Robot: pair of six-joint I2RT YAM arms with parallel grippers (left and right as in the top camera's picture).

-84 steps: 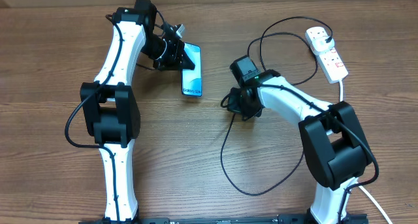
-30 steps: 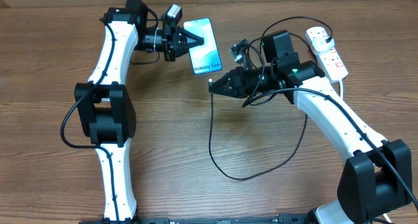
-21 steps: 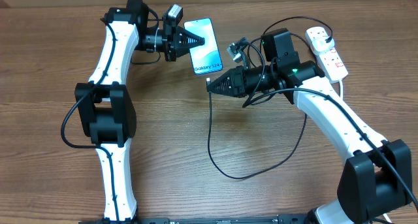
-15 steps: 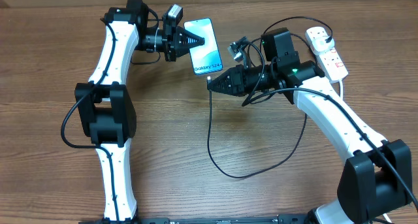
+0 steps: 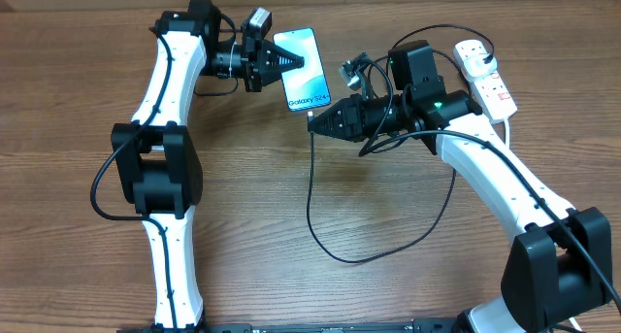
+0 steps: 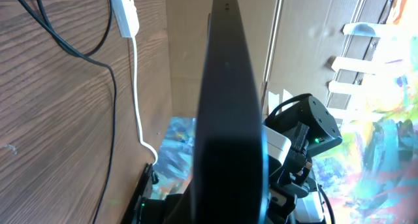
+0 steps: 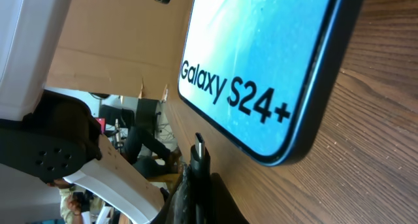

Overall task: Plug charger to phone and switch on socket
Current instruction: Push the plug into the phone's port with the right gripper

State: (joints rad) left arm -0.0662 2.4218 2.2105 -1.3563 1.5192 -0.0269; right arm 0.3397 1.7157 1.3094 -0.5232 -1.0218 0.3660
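The phone (image 5: 304, 69), teal screen with "Galaxy S24+" text, is held off the table by its left side by my left gripper (image 5: 282, 59), which is shut on it. In the left wrist view the phone (image 6: 228, 106) shows edge-on as a dark slab. My right gripper (image 5: 318, 120) is shut on the charger's connector tip (image 7: 198, 149), which sits just below the phone's near end (image 7: 261, 74), a small gap apart. The black cable (image 5: 320, 226) loops down over the table. The white socket (image 5: 485, 76) lies at the far right with a black plug in it.
The socket's thick white cord (image 5: 508, 134) runs down the right side behind my right arm. More black cable loops (image 5: 417, 42) lie between the phone and socket. A cardboard wall stands behind the table (image 6: 189, 61).
My right gripper has crept left and up with the connector tip, closing the gap to the phone's near end. The left gripper and phone have held still over the last second.
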